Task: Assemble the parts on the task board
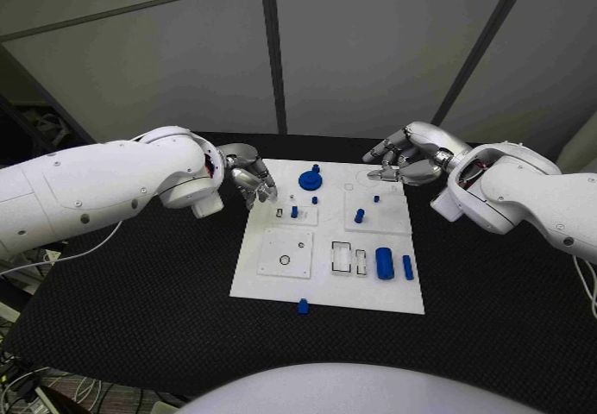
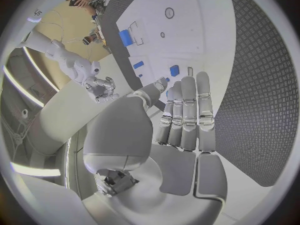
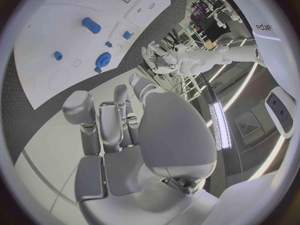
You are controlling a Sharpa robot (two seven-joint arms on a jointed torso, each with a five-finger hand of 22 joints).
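Here the flat white rectangular task board (image 1: 329,289) lies in the middle of the black textured table (image 1: 149,302), with the small blue parts spread over it. A round blue disc with a raised knob (image 1: 310,180) sits near the board's far edge, close to the left hand; a short blue peg (image 1: 360,216) stands upright near the middle, and one smaller blue peg stands just beside it toward the right. Toward the near right of the board a stubby blue cylinder (image 1: 385,263) lies flat, with a thin blue bar (image 1: 408,267) just beside it. One small blue piece (image 1: 303,306) sits at the board's near edge, partly on the table. The silver left hand (image 1: 251,178) hangs over the board's far left corner; in the left wrist view its fingers (image 2: 187,110) are straight and pressed together side by side, holding nothing. The silver right hand (image 1: 408,160) hovers at the board's far right corner; its fingers (image 3: 109,117) are curled loosely inward, and nothing can be seen between them, and they do not touch the board.
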